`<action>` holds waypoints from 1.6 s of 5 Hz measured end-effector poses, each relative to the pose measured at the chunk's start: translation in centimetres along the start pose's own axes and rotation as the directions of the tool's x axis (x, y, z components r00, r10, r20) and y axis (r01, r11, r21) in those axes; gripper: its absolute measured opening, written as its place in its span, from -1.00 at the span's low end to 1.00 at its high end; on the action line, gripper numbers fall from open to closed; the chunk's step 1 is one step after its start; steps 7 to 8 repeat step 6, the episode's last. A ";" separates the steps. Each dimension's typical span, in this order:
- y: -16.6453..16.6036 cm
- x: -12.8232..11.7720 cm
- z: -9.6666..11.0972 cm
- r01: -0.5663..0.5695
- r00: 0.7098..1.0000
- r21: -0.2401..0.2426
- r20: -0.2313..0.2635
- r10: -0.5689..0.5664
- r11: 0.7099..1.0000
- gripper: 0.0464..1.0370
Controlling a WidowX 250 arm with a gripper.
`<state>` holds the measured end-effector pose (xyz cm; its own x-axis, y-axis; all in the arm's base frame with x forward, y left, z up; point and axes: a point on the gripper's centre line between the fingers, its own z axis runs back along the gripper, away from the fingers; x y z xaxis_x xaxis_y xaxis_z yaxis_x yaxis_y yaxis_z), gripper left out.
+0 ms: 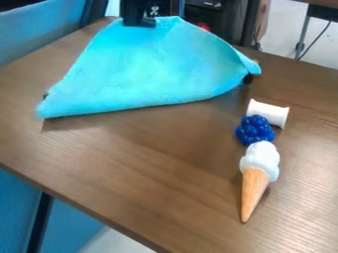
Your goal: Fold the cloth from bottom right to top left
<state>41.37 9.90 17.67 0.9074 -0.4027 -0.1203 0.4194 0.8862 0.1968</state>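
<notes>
Jaws of the black gripper (140, 22) hang at the far edge of the light blue cloth (151, 64), close to the far corner of the surface (165, 163); whether they pinch fabric or are free of it, I cannot tell. From them, nearly all the cloth lies toward the camera, fanning out as a rough triangle. Its long axis runs crosswise in the view, from a pointed corner at lower left to a slightly curled tip at right, the right end nearer the surface's far right edge. That long side faces the camera and is probably the fold, so the flap looks largely carried across, with the jaws at the side opposite the crease. If they do have hold of the cloth, the next move likely calls for lowering and letting go there; tugging further past that far edge could drag the crease along. With only one arm, nothing pins the two ends. The toy ice cream cone (256, 173) stands well apart, on the camera's side of the crease.
</notes>
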 end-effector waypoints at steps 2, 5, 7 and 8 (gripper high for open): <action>1.7 1.5 -1.9 -0.016 0.997 0.011 -0.071 0.017 1.000 -0.67; 3.1 1.6 -4.7 -0.074 0.994 0.077 -0.074 0.079 0.994 0.91; 3.3 0.8 -1.4 -0.129 0.990 0.134 0.068 0.121 0.983 0.93; 3.3 0.8 -1.4 -0.129 0.990 0.134 0.068 0.121 0.983 0.93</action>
